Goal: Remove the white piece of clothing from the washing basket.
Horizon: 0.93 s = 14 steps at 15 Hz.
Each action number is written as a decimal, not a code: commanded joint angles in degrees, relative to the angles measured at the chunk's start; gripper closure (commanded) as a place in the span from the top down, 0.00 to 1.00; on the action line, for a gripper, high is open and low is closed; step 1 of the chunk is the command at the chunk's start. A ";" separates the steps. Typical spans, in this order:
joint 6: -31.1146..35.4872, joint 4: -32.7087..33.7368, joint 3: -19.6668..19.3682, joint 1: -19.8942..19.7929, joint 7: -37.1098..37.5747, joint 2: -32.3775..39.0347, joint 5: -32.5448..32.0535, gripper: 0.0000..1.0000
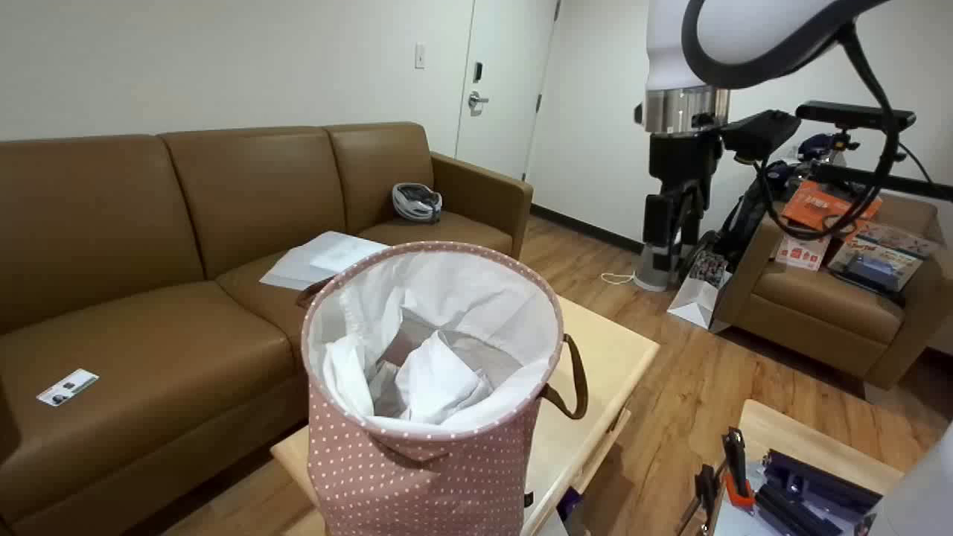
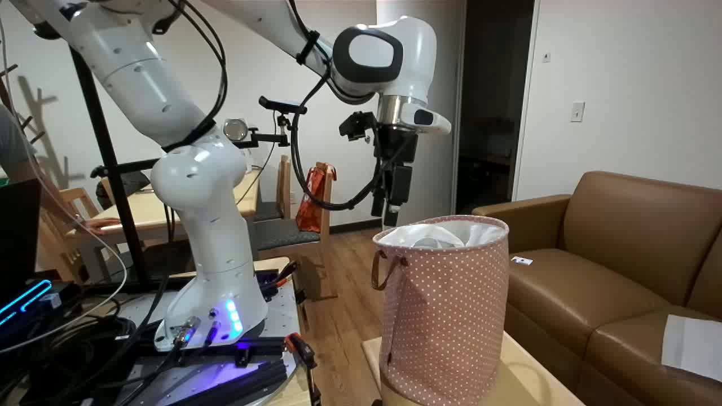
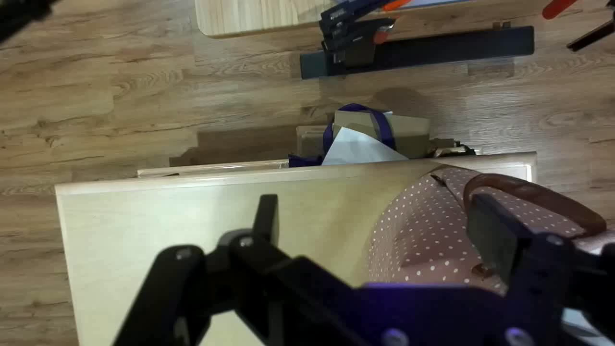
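The washing basket, pink-brown with white dots point(image 1: 424, 487), stands upright in both exterior views point(image 2: 445, 316). It has a white liner and brown handles. A white piece of clothing point(image 1: 439, 378) lies crumpled inside, below the rim. In an exterior view only a little white shows at the basket's mouth, and I cannot tell liner from clothing there. My gripper point(image 2: 388, 217) points down, beside the basket and around rim height. In the wrist view the gripper point(image 3: 380, 226) is open and empty, fingers wide apart. The basket point(image 3: 432, 230) shows at the right, partly behind a finger; the clothing is not clearly visible there.
The basket stands on a light wooden table point(image 3: 168, 230). A brown sofa point(image 1: 134, 357) runs alongside, with white papers point(image 1: 320, 259) and a helmet point(image 1: 417, 202) on it. A bag with purple handles point(image 3: 365, 139) is at the table's side. Clamps point(image 3: 353, 29) sit by the robot's base.
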 commanded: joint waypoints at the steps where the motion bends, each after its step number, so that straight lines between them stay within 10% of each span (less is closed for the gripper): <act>1: -0.20 0.10 -0.26 0.31 0.10 -0.03 -0.08 1.00; 14: 16.20 15.11 -0.11 10.10 -9.79 16.52 15.63 1.00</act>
